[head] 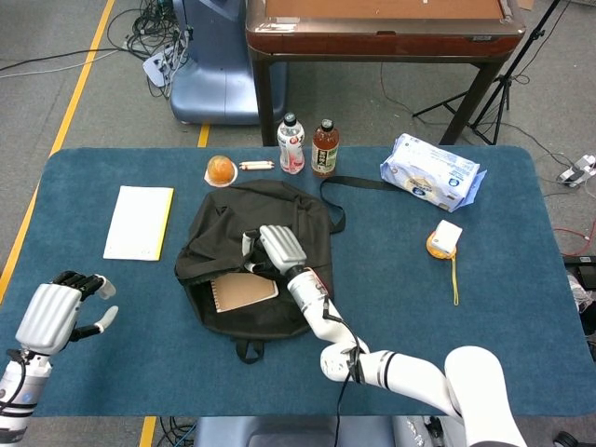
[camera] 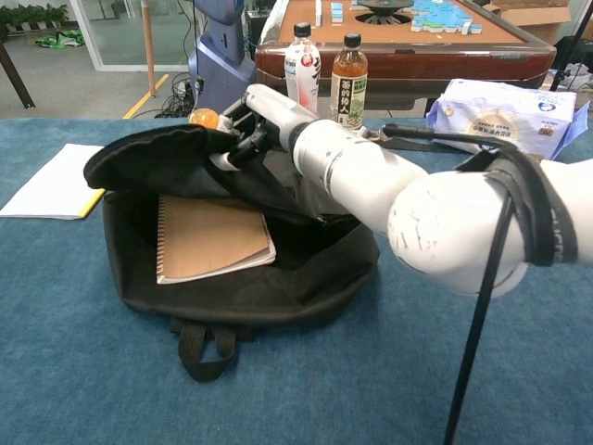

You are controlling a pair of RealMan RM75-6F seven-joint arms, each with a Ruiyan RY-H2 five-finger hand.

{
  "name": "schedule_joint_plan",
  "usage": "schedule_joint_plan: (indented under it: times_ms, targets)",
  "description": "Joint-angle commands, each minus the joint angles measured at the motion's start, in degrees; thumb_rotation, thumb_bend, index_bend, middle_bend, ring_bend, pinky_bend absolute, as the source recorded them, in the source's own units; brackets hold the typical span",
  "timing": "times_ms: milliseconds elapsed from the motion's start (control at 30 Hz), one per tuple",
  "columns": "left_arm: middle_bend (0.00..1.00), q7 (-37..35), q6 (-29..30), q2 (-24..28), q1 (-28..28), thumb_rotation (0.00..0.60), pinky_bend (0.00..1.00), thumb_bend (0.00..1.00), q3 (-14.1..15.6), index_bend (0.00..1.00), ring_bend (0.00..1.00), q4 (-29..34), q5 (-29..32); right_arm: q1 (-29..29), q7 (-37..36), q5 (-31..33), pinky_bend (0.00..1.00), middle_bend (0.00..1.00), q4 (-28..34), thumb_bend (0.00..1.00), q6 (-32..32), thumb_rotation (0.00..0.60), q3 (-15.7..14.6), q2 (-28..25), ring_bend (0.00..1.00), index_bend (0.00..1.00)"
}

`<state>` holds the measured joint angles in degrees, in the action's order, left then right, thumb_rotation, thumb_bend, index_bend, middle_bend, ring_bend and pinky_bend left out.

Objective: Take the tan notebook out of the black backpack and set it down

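Observation:
The black backpack (head: pixel 233 312) (camera: pixel 278 297) lies in the middle of the blue table with its top flap (camera: pixel 157 153) lifted. My right hand (head: pixel 277 248) (camera: pixel 255 116) grips that flap and holds it up and back. Inside the open bag lies the tan spiral notebook (head: pixel 244 292) (camera: pixel 208 236), flat and in plain sight. My left hand (head: pixel 56 315) hovers at the near left edge of the table, well away from the bag, fingers curled in and holding nothing. The chest view does not show the left hand.
A white and yellow pad (head: pixel 140 222) (camera: pixel 56 181) lies left of the bag. Behind the bag stand two bottles (head: pixel 291 144) (head: pixel 325 148), an orange (head: pixel 221 169) and a small wrapped stick (head: pixel 255 165). A tissue pack (head: pixel 433 171) and a tape measure (head: pixel 445 240) sit at right.

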<state>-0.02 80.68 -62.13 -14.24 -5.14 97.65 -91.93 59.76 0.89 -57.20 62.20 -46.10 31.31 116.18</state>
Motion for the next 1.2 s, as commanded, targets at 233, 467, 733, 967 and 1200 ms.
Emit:
schedule_joint_plan:
  times_ms: [233,467,733,967,1200]
  targets:
    - [0.55,-6.86,-5.78,-6.27,-7.19,0.600,0.40,0.27,0.33,0.52,0.51,-4.47,-5.12,1.20,-1.68,3.05,0.52,0.55,0.05,0.51,-0.96,0.600,1.62,0.61,0.38,0.86]
    - [0.56,-7.43,-10.36,-11.61,-11.99,0.600,0.41,0.27,0.94,0.52,0.51,-8.81,-6.70,1.13,-2.22,3.32,0.52,0.55,0.06,0.51,-2.16,0.600,1.34,0.18,0.39,0.86]
    - [0.56,-4.67,-14.34,-17.02,-15.09,0.600,0.41,0.27,0.27,0.52,0.51,-12.37,-3.31,1.15,-3.27,3.57,0.52,0.55,-0.51,0.51,-3.30,0.600,1.39,-0.03,0.39,0.86]
    - [0.56,-2.51,-14.16,-22.62,-15.91,0.600,0.43,0.27,0.53,0.52,0.51,-17.23,-1.91,1.22,-4.83,3.38,0.52,0.54,-1.32,0.51,-3.32,0.600,1.19,0.00,0.39,0.86]
    - [0.47,-0.56,-15.67,-26.93,-17.68,0.600,0.43,0.27,0.81,0.46,0.47,-22.99,-0.96,1.26,-5.95,2.38,0.52,0.54,-1.81,0.51,-3.74,0.600,0.76,-0.29,0.39,0.86]
